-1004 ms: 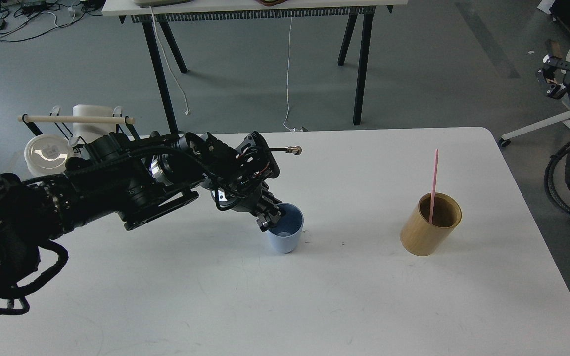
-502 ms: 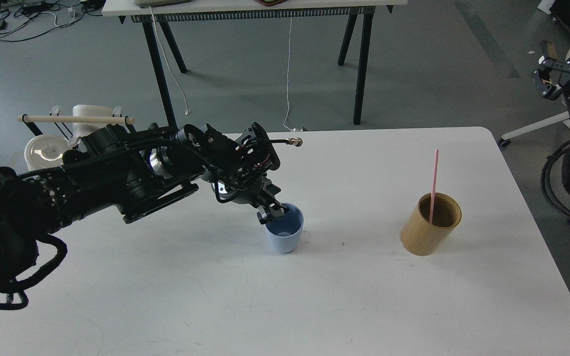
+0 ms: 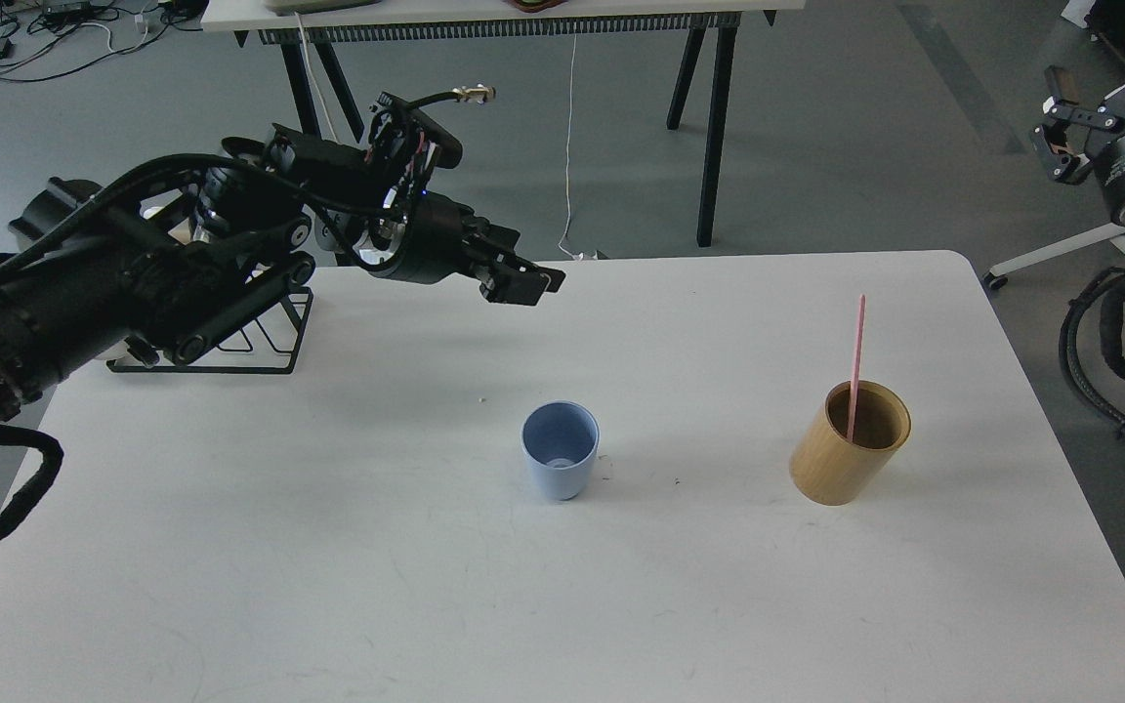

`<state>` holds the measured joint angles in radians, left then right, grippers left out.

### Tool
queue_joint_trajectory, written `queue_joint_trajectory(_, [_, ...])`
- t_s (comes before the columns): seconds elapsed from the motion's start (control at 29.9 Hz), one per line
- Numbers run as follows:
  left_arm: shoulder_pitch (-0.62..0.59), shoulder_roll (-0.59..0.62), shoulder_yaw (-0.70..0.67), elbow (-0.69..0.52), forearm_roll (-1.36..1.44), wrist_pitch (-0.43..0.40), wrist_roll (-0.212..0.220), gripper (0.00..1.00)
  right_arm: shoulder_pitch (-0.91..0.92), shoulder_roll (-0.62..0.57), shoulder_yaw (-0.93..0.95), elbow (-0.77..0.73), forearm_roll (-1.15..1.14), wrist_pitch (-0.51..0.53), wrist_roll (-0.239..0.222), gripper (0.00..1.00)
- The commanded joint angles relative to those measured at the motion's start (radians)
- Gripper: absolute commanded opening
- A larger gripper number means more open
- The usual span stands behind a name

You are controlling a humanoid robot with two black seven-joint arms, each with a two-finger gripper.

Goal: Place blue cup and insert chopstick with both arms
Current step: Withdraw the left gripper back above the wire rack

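- Two black arms frame the white table (image 3: 328, 586) as we look down on it; our left arm reaches in from the left edge, its gripper (image 3: 523, 283) raised above the tabletop and well apart from the blue cup (image 3: 561, 462).
- We see the left gripper empty, but its fingers show dark and nearly end-on, so we cannot tell whether they are spread or closed.
- We find the blue cup standing upright and alone near the middle of the table, mouth up, nothing inside it.
- To its right stands a tan wooden holder (image 3: 848, 449), and the pink chopstick (image 3: 855, 361) rises from inside it, leaning against the rim.
- Our right gripper (image 3: 1061, 137) hangs off the table at the far right edge, its fingers spread and holding nothing.
- Behind the left arm, a black wire rack (image 3: 230, 342) sits on the table's far left corner.
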<state>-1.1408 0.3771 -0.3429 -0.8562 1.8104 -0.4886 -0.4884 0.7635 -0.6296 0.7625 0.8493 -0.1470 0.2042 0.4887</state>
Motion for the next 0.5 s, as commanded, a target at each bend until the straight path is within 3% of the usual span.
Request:
queue_joint_trajectory(0.0, [0.056, 0.072, -0.092, -0.009, -0.208, 0.0, 0.0, 0.81, 0.014, -0.033, -0.014, 0.062, -0.182, -0.009, 0.0, 1.0])
queue_joint_trajectory(0.27, [0.196, 0.195, -0.226, -0.007, -0.652, 0.0, 0.0, 0.82, -0.004, -0.249, -0.07, 0.243, -0.751, -0.057, 0.0, 1.0])
queue_joint_trajectory(0.47, [0.219, 0.25, -0.231, -0.007, -0.893, 0.0, 0.0, 0.84, -0.004, -0.424, -0.213, 0.323, -1.041, -0.161, 0.0, 1.0])
